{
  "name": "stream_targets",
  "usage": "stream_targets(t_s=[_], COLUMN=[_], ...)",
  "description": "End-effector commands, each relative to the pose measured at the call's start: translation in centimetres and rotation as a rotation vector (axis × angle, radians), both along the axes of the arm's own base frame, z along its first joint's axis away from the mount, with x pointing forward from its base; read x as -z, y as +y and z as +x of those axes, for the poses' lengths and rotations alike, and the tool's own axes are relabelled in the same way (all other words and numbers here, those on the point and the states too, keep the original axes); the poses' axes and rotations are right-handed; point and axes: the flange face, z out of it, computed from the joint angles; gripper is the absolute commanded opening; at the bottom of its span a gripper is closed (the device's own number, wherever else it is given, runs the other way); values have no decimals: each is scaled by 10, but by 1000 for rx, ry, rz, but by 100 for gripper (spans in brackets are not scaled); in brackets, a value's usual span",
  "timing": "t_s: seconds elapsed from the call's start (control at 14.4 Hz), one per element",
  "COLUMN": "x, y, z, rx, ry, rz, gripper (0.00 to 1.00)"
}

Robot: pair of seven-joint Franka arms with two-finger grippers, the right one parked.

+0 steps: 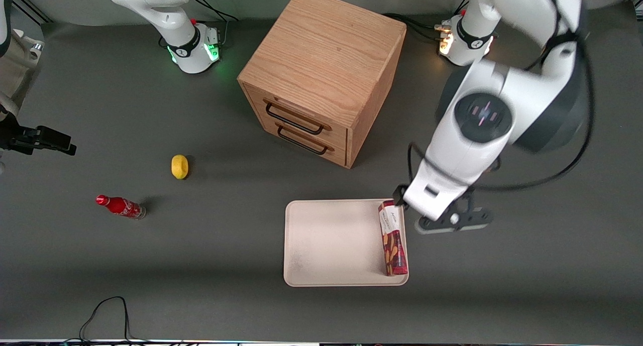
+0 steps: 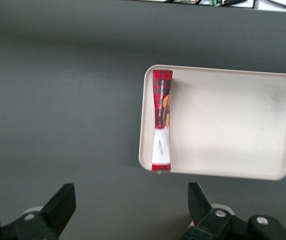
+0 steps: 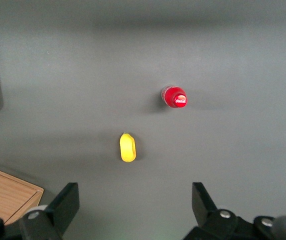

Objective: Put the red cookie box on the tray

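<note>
The red cookie box (image 1: 393, 238) stands on its long edge on the pale cream tray (image 1: 326, 245), along the tray's rim at the working arm's end. In the left wrist view the box (image 2: 161, 119) shows edge-on inside the tray (image 2: 233, 120). My left gripper (image 1: 442, 220) hovers above the grey table just outside that rim, beside the box's white-label end and apart from it. Its fingers (image 2: 63, 202) are spread wide with only bare table between them, so the gripper (image 2: 130, 210) is open and empty.
A wooden two-drawer cabinet (image 1: 321, 75) stands farther from the front camera than the tray. A yellow lemon (image 1: 179, 166) and a small red soda bottle (image 1: 119, 206) lie toward the parked arm's end. A black cable (image 1: 105, 316) lies at the table's near edge.
</note>
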Motion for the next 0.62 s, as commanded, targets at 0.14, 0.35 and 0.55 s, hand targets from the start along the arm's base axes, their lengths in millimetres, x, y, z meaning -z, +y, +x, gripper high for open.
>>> stream_targets(t_s=[0.14, 0.35, 0.55], x=[-58, -72, -70], y=[65, 126, 187], z=[-25, -42, -58], rx=[-84, -20, -18], ry=[73, 120, 112], rz=[-47, -32, -29], gripper=[100, 100, 100])
